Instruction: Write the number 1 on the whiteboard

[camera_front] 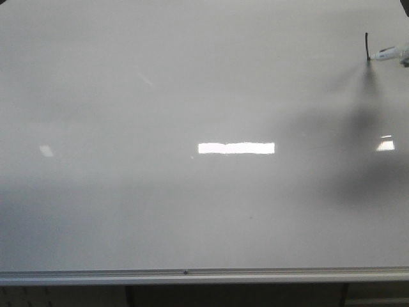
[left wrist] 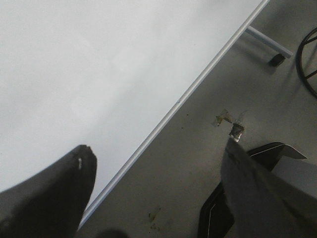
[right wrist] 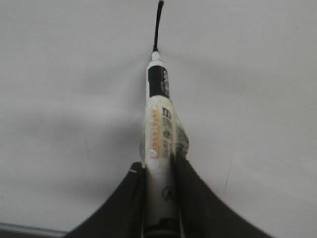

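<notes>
Both end effectors (right wrist: 158,198): black, tapered fingers (left wrist: 59,193).

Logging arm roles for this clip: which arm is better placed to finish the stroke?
Right. The right gripper is shut on the white marker pen, tip at the thin black stroke on the glossy whiteboard. The left gripper is open, empty, over the board's edge.

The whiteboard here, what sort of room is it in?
Probably a lab or workshop. The whiteboard stands upright on a metal stand over a stained concrete floor, and the right hand holds a marker.
</notes>
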### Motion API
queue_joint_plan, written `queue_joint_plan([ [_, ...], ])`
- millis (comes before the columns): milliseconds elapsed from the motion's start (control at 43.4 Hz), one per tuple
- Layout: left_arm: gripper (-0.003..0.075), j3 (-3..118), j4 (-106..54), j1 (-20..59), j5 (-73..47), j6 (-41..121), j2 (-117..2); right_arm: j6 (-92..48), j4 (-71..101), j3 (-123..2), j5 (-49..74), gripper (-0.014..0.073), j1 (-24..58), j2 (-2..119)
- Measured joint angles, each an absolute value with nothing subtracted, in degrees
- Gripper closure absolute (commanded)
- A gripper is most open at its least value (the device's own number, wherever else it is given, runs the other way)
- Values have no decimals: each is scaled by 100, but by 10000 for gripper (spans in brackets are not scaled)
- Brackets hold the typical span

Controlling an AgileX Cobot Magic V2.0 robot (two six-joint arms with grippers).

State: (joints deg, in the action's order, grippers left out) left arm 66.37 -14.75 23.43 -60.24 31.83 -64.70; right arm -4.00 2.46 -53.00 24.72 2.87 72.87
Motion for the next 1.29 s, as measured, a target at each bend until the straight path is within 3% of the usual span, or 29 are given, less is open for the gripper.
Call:
queue_joint_plan([
  [484,206,6637,-1485,2343,-6012,3183,-6470,-400,246,-5737,3545,624,287,7120],
  [645,206,6637,-1514,2343,-6001,3183,-6470,-576,246,-6184,4626,624,321,6727],
  [899,206,6637,-2013,2636,-6001,4044,-6470,-2706,1162,-6485,6928,624,1087,6659],
  [1083,206,6683,-2228,3484,-6001,4679,-6483,-4549,2664,-6497,7082,624,1928,6659],
  [1291,206,7046,-2251,4290,-6001,4777,-6831,-5163,3467,-6497,7092,624,2263,6659],
])
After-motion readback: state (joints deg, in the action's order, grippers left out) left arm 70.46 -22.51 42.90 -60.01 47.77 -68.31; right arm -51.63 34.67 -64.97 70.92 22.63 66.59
